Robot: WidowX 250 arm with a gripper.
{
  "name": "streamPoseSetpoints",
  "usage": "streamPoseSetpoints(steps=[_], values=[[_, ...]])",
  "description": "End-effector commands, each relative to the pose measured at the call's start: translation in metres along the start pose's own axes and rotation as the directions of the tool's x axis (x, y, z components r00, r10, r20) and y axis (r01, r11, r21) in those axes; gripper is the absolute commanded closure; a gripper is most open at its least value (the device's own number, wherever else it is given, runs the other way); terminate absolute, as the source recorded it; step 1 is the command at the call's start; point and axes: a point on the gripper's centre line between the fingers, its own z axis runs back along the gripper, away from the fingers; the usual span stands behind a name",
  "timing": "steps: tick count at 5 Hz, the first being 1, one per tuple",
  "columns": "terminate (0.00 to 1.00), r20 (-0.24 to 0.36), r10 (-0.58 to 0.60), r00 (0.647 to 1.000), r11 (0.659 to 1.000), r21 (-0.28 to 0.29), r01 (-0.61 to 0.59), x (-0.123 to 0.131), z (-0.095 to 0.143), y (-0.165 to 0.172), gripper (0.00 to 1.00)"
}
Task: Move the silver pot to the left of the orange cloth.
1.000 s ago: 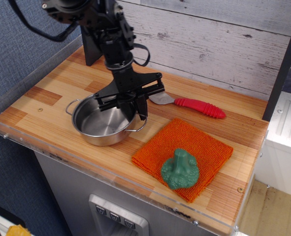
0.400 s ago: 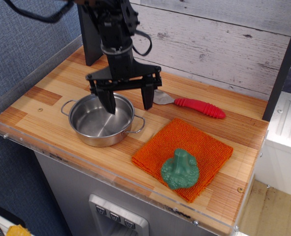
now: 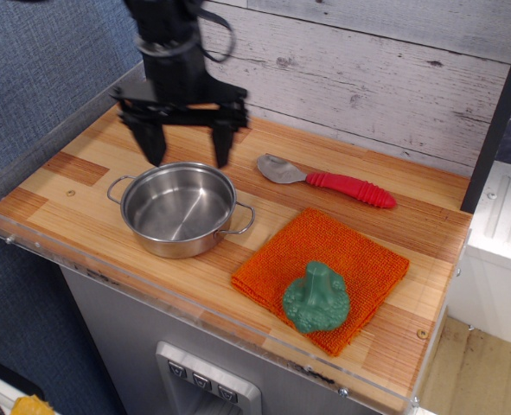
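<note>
So there's a green broccoli toy [image 3: 316, 298] resting upside down near the front right of the wooden counter [image 3: 82, 173]; behind it, closer to the wall, a metal spoon with a red handle [image 3: 328, 181] lies flat, bowl end pointing left, handle running off to the right; the counter has a clear plastic lip [image 3: 194, 303] along its front and left edges; the back wall is whitewashed planks [image 3: 367, 78]; blue textured wall [image 3: 39, 60] on the left.
</note>
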Motion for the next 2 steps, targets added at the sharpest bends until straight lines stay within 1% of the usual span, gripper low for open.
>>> streamPoseSetpoints(steps=[1, 2], values=[[0.0, 0.013, -0.112, 0.994, 0.994, -0.014, 0.112, 0.031, 0.026, 0.032, 0.0], [0.0, 0.031, -0.154, 0.988, 0.988, 0.014, 0.154, 0.042, 0.024, 0.04, 0.0]])
